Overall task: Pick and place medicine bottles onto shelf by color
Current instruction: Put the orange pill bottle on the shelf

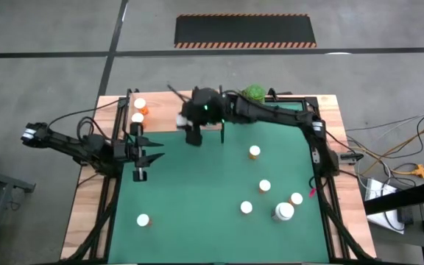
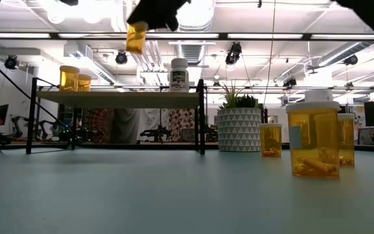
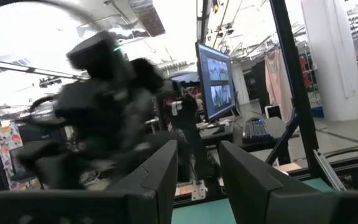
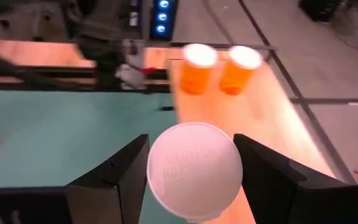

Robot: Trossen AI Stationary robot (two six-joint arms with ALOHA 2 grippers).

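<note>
From above the table, the right gripper (image 1: 191,126) is hanging over the shelf (image 1: 160,110) at the far edge, its fingers closed around a medicine bottle. Two orange bottles (image 1: 139,112) are standing on the shelf's left end. Six more bottles are standing on the green mat (image 1: 197,199): five small ones and one larger bottle (image 1: 283,212) near the right edge. The left gripper (image 1: 140,154) is waiting over the mat's left side, fingers narrowly parted with nothing between them. A potted plant (image 1: 254,93) is sitting behind the right arm.

At table height, an orange bottle (image 2: 136,38) is hanging in the dark fingers above the shelf board (image 2: 115,96). Two orange bottles and one white bottle (image 2: 179,74) are standing on the board. The near large bottle (image 2: 315,140) is holding yellowish capsules.

Through the left wrist, both fingers (image 3: 166,180) are showing a narrow gap.

Through the right wrist, a white cap (image 4: 194,168) is sitting between the fingers, lower in view than the two shelved bottles (image 4: 219,67).
</note>
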